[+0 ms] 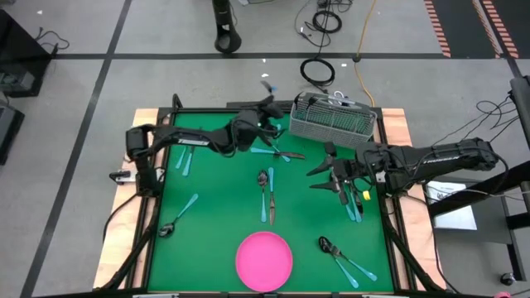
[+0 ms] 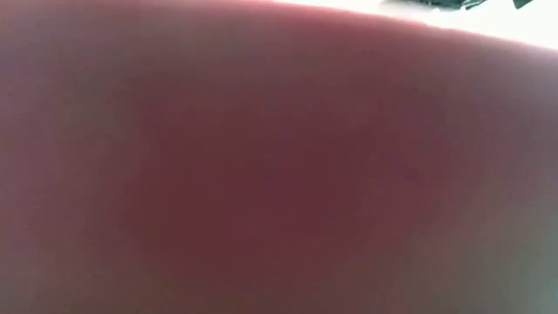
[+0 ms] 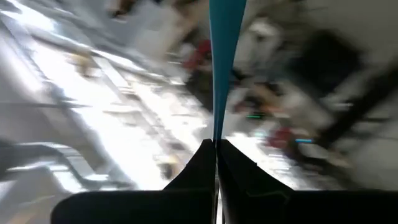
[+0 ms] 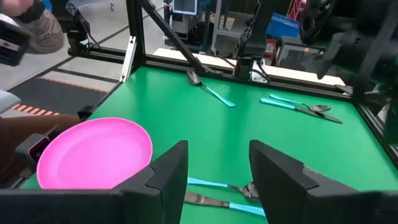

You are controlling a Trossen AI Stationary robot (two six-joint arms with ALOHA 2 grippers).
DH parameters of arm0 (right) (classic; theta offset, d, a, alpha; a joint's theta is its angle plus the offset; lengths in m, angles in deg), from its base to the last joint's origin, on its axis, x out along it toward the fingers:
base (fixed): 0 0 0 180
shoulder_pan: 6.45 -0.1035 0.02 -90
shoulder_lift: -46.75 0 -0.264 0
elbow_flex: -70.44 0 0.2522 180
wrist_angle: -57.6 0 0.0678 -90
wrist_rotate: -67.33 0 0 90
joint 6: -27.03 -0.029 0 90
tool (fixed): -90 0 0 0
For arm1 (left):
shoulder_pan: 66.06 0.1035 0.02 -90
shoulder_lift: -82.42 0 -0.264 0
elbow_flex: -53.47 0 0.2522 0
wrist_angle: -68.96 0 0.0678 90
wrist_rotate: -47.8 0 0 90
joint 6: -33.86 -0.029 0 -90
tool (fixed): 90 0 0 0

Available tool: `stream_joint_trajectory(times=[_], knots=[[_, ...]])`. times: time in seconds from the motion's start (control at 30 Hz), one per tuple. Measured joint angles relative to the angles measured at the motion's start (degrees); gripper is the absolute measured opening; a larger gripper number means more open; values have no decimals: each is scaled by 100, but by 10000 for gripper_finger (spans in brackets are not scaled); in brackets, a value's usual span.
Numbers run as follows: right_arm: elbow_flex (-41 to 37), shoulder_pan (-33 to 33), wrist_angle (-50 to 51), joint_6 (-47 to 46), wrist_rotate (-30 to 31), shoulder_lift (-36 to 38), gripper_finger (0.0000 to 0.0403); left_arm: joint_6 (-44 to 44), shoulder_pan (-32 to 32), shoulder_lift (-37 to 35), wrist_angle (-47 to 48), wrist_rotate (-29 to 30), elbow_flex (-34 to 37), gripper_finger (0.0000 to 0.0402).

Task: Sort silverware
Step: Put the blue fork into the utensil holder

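1. At the far left of the green counter (image 1: 207, 248), a spoon (image 1: 178, 217) lies alone with its dark bowl toward the near-left corner, and a few more light-blue-handled pieces (image 1: 184, 159) lie under the left arm, all untouched.

2. The left gripper (image 1: 267, 106) is raised near the back edge, just left of the wire-mesh basket (image 1: 334, 118). Its wrist view shows the fingers pressed together on the thin blue handle of a utensil (image 3: 222, 62), which sticks straight out beyond them. By my reading, the step in hand is carrying this piece to the basket.

3. The next move would call for bringing the utensil over one basket compartment, lining it up with the opening, then parting the fingers. Which kind of piece it is I cannot tell, since its head is hidden.

4. In the middle, a pair of utensils (image 1: 267, 194) lies side by side, more cross just behind them (image 1: 277, 153), and the round pink plate (image 1: 264, 261) sits at the near edge.

5. The right gripper (image 1: 335, 178) hovers high over the right part of the counter, fingers well apart and holding nothing; its wrist view shows two pieces (image 4: 217, 193) just beyond the fingertips. It stays nearly still.

6. Near the right front, two spoons (image 1: 339, 255) wait.
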Motion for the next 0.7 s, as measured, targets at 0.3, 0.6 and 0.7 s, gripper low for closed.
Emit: stream_joint_trajectory(times=[0.3, 0.6, 0.7], knots=[[0, 0, 176, 147, 49, 0, 160, -1680, 136, 493, -1450, -2233, 0, 1], [0, 13, 384, 205, 741, -2, 160, -1836, 653, 1063, -1332, -2861, -796, 1], [0, 20, 381, 286, 744, -2, 160, -1845, 751, 1363, -940, -2679, -1241, 1]])
